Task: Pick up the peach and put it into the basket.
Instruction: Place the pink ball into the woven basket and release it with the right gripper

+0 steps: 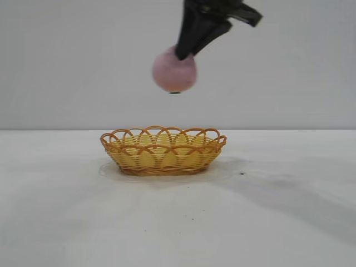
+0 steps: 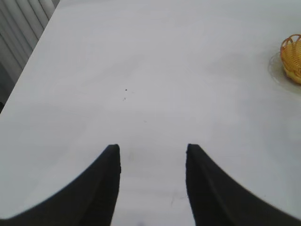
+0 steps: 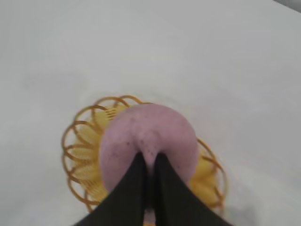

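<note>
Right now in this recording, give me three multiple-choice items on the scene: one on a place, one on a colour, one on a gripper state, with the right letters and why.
1. Where is the peach?
A. Lying in the basket
B. Held in the air above the basket
C. On the table beside the basket

2. What colour is the basket?
A. Yellow-orange
B. Blue
C. Black

3. How is the left gripper?
A. Shut on the peach
B. Shut on the basket rim
C. Open, holding nothing

Answers:
1. B, the exterior view shows the right gripper holding the peach clear above the rim, and the right wrist view shows the basket under it.
2. A, its woven wall and looped rim are yellow-orange in all views.
3. C, the left wrist view shows its fingers apart over the bare table.
</note>
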### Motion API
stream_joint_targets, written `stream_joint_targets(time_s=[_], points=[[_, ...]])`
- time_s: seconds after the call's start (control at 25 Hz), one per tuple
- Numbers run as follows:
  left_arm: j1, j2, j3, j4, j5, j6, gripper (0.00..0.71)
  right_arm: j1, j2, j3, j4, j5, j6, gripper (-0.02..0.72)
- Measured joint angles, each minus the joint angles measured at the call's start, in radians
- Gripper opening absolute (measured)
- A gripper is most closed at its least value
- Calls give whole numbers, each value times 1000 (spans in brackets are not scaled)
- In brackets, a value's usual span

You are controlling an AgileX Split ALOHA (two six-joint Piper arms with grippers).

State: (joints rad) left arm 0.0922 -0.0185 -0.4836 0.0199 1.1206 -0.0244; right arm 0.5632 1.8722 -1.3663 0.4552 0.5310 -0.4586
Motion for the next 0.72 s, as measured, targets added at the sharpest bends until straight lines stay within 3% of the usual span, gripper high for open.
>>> stream_joint_targets(time_s=[0.52, 0.56, 0.6, 0.72], points=[[0, 0, 0, 0, 0, 0, 282, 6, 193, -73, 12, 29, 0, 0], [0, 0, 0, 0, 0, 0, 282, 6, 193, -75, 15, 31, 0, 58], [0, 0, 0, 0, 0, 0, 282, 6, 193, -75, 17, 31, 0, 58], [0, 0, 0, 0, 0, 0, 282, 6, 175, -76, 19, 31, 0, 240]])
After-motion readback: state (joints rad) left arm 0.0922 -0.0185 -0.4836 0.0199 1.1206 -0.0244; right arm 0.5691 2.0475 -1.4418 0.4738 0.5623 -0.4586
